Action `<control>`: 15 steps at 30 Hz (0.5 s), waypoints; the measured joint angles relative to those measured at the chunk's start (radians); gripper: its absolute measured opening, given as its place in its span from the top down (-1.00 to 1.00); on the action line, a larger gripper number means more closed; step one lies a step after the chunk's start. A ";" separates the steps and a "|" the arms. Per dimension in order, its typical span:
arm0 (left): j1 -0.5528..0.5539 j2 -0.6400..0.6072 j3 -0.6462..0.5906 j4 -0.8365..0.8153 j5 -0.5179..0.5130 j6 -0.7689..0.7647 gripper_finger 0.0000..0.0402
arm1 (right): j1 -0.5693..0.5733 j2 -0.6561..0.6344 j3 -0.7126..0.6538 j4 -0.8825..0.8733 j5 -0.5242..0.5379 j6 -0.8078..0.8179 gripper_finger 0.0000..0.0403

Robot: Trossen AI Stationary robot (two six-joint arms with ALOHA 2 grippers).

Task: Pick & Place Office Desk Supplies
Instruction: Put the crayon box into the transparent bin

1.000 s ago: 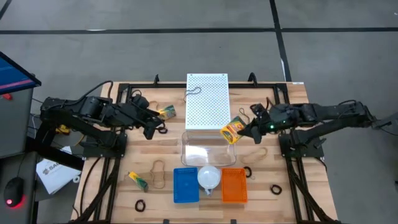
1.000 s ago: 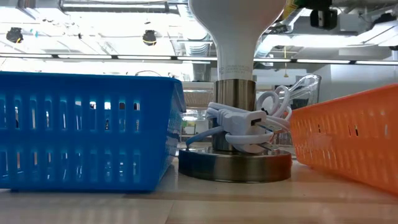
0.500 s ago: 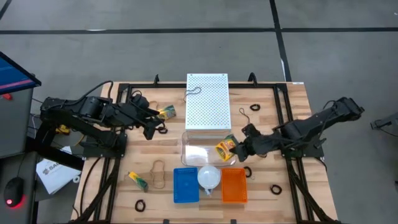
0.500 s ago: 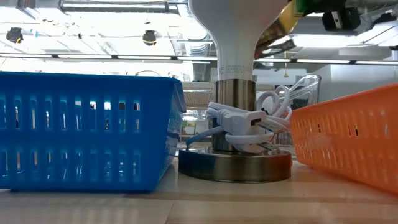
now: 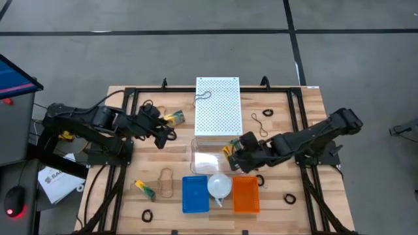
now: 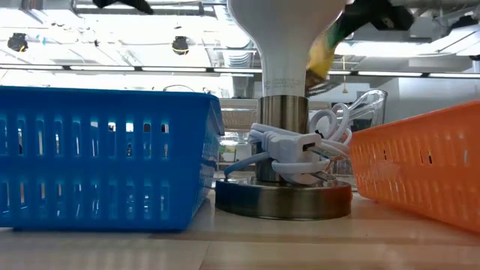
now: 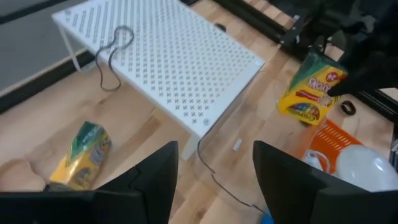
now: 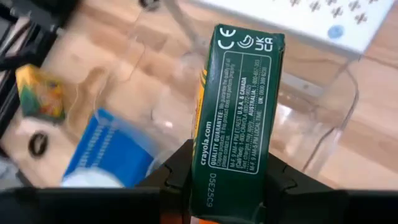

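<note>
High view | left gripper (image 5: pixel 171 135) open, holding nothing, crayon box (image 5: pixel 174 118) lying just beyond its fingertips | right gripper (image 5: pixel 234 147) clamped on second crayon box (image 8: pixel 237 109), held above clear container (image 5: pixel 206 158)

Hidden or uncertain, as I see it from my station:

- Right gripper (image 5: pixel 234 149): from above, my fingertips merge with the crayon box (image 5: pixel 228 150); only a sliver of yellow shows.
- Crayon box, right wrist view (image 8: pixel 239 106): lower end cut off by the frame edge.
- Lamp (image 6: pixel 289 45): shade cropped in the low view.
- Blue basket (image 6: pixel 105 154) and orange basket (image 6: pixel 420 161): I cannot see inside either from table height.
- Small black rings (image 5: pixel 289 197): too small to tell apart from cord loops.
</note>
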 joint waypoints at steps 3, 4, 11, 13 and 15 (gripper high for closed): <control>0.000 0.000 -0.057 0.028 -0.009 -0.049 0.01 | -0.005 0.007 0.005 0.008 0.001 0.035 0.52; 0.000 0.000 -0.075 0.039 -0.012 -0.058 0.01 | -0.003 0.011 0.005 0.013 -0.001 0.053 0.52; 0.000 0.000 -0.170 0.146 -0.020 -0.078 0.01 | -0.005 0.067 0.004 0.000 -0.027 0.108 0.52; 0.000 0.000 -0.174 0.150 -0.024 -0.077 0.01 | -0.020 0.087 0.015 0.011 -0.038 0.097 0.52; 0.000 0.000 -0.174 0.154 -0.040 -0.076 0.01 | -0.032 0.110 0.016 0.008 -0.050 0.073 0.52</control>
